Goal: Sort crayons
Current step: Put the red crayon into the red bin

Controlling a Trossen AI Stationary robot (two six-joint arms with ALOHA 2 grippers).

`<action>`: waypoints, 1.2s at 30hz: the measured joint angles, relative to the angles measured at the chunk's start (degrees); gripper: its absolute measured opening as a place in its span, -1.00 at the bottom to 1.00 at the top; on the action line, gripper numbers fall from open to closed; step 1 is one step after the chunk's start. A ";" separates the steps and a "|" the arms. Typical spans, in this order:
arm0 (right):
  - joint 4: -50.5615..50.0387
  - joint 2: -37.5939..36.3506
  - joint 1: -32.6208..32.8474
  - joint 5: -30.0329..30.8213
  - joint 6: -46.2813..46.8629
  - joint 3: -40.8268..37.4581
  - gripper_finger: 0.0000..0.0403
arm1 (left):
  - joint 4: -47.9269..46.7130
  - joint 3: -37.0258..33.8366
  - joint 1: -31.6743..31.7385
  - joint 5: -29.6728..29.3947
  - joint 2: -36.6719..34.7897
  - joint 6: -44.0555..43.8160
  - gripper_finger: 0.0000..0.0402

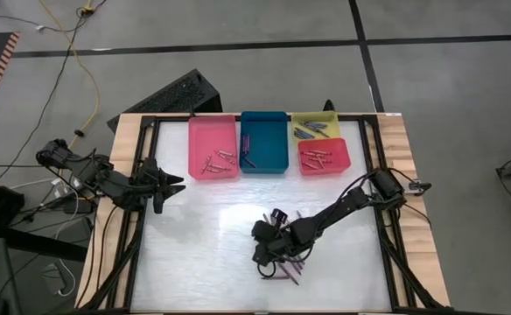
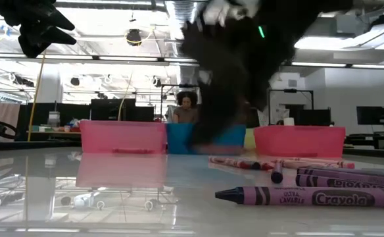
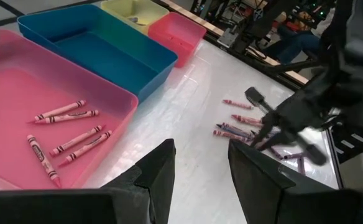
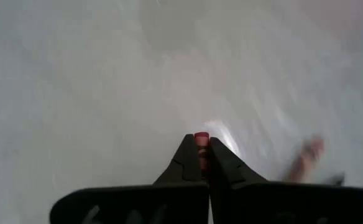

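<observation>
Now, right gripper (image 4: 201, 155): clamped on a red crayon (image 4: 201, 138), lower centre of the high view.
Red tray (image 1: 325, 156): lay up-right of it.
Nearer arm: right.
Left gripper (image 1: 175, 184): part open, empty, mid-left.

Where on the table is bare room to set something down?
The table's left half, below the pink tray and beside the waiting left claw, is bare. So is the strip between the trays and the right claw. It is crowded around the right claw, where the loose crayons lie.
</observation>
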 joint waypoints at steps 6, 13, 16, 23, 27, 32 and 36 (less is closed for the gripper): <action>-3.68 -8.22 -0.38 1.98 -5.09 0.76 -0.98 | 0.00 0.00 0.00 0.00 0.02 -0.33 -0.31; -23.28 -20.82 -0.73 15.91 -1.60 0.82 -0.98 | 0.04 -0.02 0.02 -0.35 0.00 -0.37 -0.31; -33.63 -24.66 -2.05 19.92 4.46 0.82 -0.98 | 0.04 -0.02 0.02 -0.59 0.02 -0.38 -0.31; -55.03 -28.10 -9.25 21.80 15.42 0.82 -0.98 | 0.02 -0.02 0.02 -0.90 0.00 -0.44 -0.31; -61.36 -28.21 -15.73 21.29 15.11 0.71 -0.98 | 0.02 -0.02 0.01 -1.75 0.00 -0.43 -0.31; -57.49 -29.08 -25.06 17.35 5.50 -3.31 -0.98 | -0.02 -0.02 0.00 -2.34 0.00 -0.13 -0.31; -47.25 -31.92 -32.02 11.77 -4.08 -9.97 -0.98 | -0.60 -0.02 0.00 -2.25 0.02 0.02 -0.31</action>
